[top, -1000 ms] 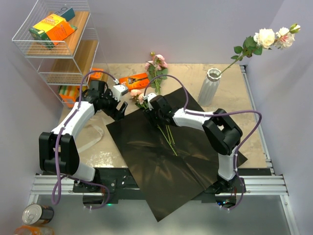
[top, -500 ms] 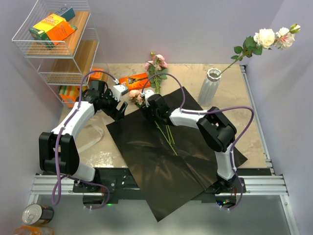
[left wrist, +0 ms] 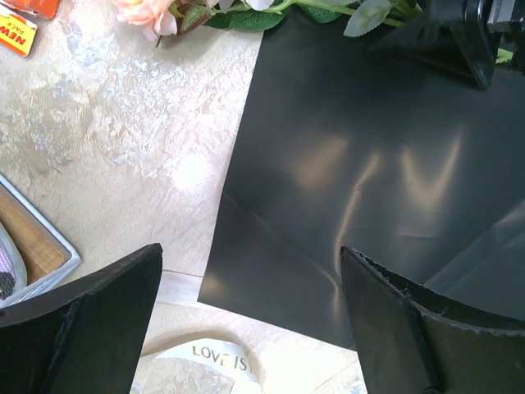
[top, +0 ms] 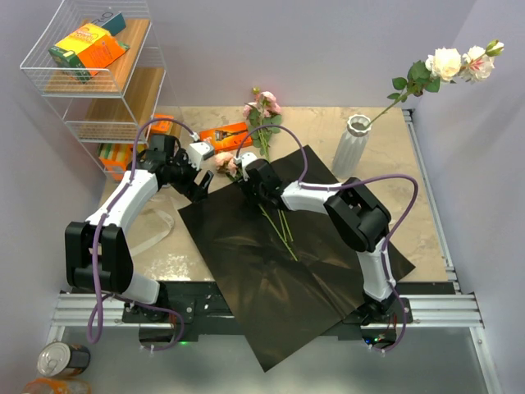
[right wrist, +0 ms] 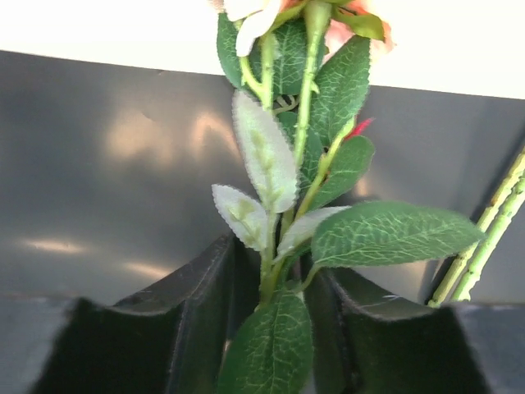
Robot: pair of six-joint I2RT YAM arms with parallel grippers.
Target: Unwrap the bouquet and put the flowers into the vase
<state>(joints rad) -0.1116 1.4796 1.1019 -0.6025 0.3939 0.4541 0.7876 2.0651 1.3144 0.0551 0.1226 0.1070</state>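
Jaws on the left gripper (left wrist: 250, 258) stand wide apart and hold nothing, hovering over the left corner of the black wrapping sheet (left wrist: 353, 164), which lies flat on the worktop (left wrist: 139, 139) with a ribbon (left wrist: 215, 355) just beside its near edge. Further right, the right gripper (right wrist: 275, 271) is closing its jaws on a leafy flower stem (right wrist: 268, 238) near the sheet's far edge, the bloom pointing away onto the bare stone. More loose stems (top: 283, 230) lie on the sheet in front of it. The white vase (top: 351, 146) stands well apart at the far right and holds one tall flower (top: 447, 61). Unwrapping looks done; the step in hand seems to be picking up a flower. Next it needs lifting clear, turning stem-down and carrying to the vase mouth.
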